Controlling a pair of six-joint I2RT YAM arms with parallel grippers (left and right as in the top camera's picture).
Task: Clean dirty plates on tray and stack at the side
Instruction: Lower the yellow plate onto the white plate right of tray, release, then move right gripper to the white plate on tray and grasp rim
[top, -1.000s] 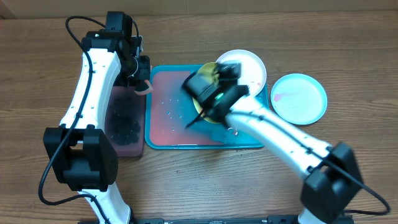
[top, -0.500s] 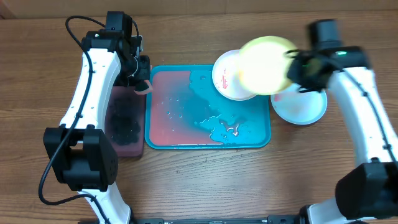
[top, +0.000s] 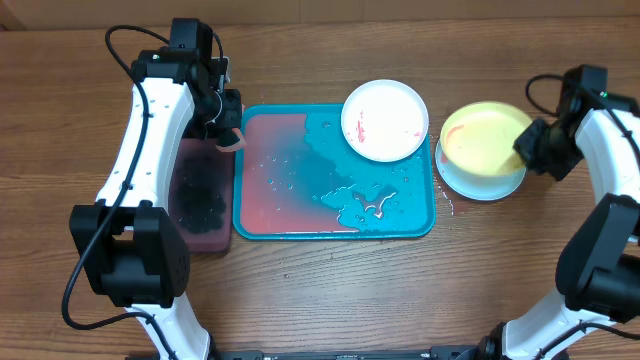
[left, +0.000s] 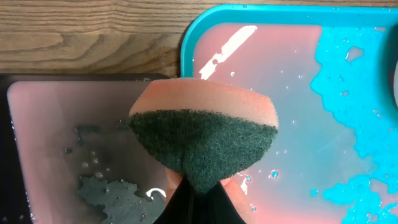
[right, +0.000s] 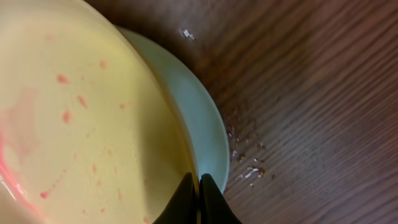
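So the right end effector (right: 198, 186) is pinching the rim of the yellow-green plate (top: 483, 138), fingers pressed together on its edge, and it's holding that plate right over the light blue plate (top: 492, 187), which is sitting on the counter (top: 320, 300) just to the right of the tray (top: 280, 190). Can't tell if the top plate is fully resting on the blue one. Red specks and a smear are showing on the yellow-green one. The white plate (top: 385, 120) is sitting at the tray's far right corner, overlapping the rim, with a few red marks on it. The left end effector (left: 200, 190) is squeezing a sponge (left: 204, 134), green scrubby side facing the wrist camera, and hanging over where the black tray (left: 56, 143) is meeting the teal one.
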